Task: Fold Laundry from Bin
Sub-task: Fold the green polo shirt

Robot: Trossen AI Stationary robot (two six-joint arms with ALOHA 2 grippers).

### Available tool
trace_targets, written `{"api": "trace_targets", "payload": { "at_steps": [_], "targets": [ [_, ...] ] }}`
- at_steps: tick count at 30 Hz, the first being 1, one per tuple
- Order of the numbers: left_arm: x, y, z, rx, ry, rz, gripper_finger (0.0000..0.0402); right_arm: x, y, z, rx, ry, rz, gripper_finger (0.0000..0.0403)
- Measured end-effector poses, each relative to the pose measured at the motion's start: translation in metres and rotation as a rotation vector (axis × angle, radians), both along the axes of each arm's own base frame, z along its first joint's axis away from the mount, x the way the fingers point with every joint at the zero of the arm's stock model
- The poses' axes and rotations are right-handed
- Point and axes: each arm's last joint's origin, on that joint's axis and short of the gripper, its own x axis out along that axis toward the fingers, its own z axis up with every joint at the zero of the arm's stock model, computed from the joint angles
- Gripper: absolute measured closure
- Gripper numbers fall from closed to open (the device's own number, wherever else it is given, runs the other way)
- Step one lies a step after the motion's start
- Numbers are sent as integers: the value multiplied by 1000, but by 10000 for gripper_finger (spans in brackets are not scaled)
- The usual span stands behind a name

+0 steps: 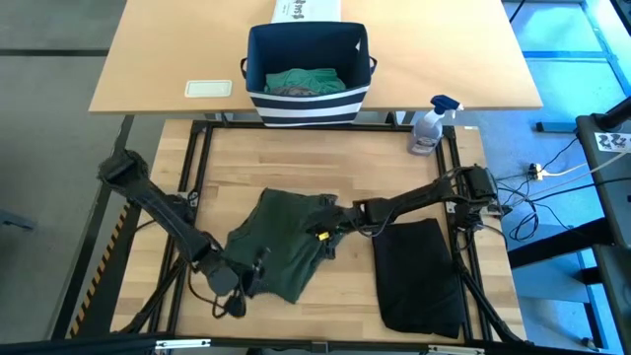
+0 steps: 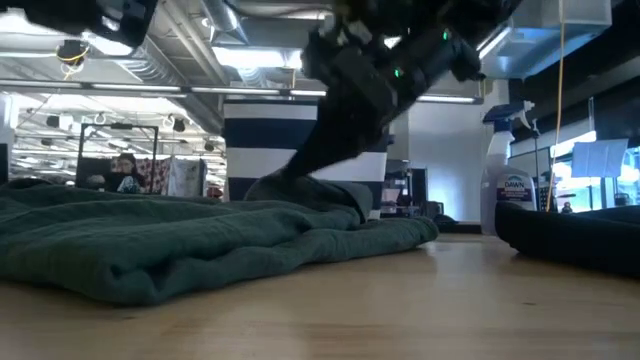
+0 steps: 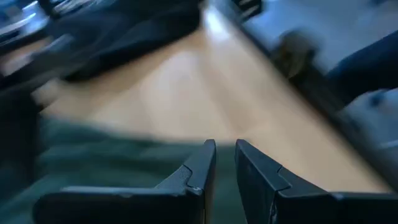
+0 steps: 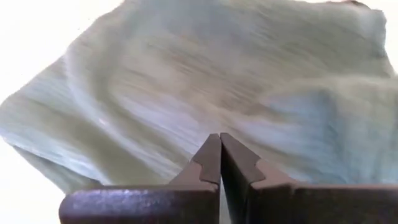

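So the table (image 1: 325, 158) has a rumpled dark green garment (image 1: 286, 242) spread near its middle with soft folds all over, and a black one (image 1: 419, 276) folded into a neat rectangle just to its right. At the far side sits the bin (image 1: 307, 69), navy with white stripes, with teal-green laundry (image 1: 306, 81) inside. The right gripper (image 1: 330, 229) is pressed together and moving above the green garment's right part, and the left gripper (image 1: 258, 264) is moving well above its near-left part with a narrow gap between its fingers; can't tell if it's pinching cloth.
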Motion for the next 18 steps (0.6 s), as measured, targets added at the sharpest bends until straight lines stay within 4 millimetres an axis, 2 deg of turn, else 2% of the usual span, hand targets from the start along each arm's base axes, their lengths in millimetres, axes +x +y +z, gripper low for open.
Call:
{"api": "trace_targets", "payload": {
  "at_steps": [3,8,13,18],
  "targets": [
    [-7,14,-7,95,71,122,344,2,20,9,-7,-37,35,397],
    [-12,43,-38,144,164,244,344,-2,61,12,-7,-117,107,397],
    [-11,72,-58,132,181,353,344,-8,92,-1,-30,-116,124,397],
    [-12,95,-70,151,220,432,344,-10,101,-30,-21,-29,84,398]
  ]
}}
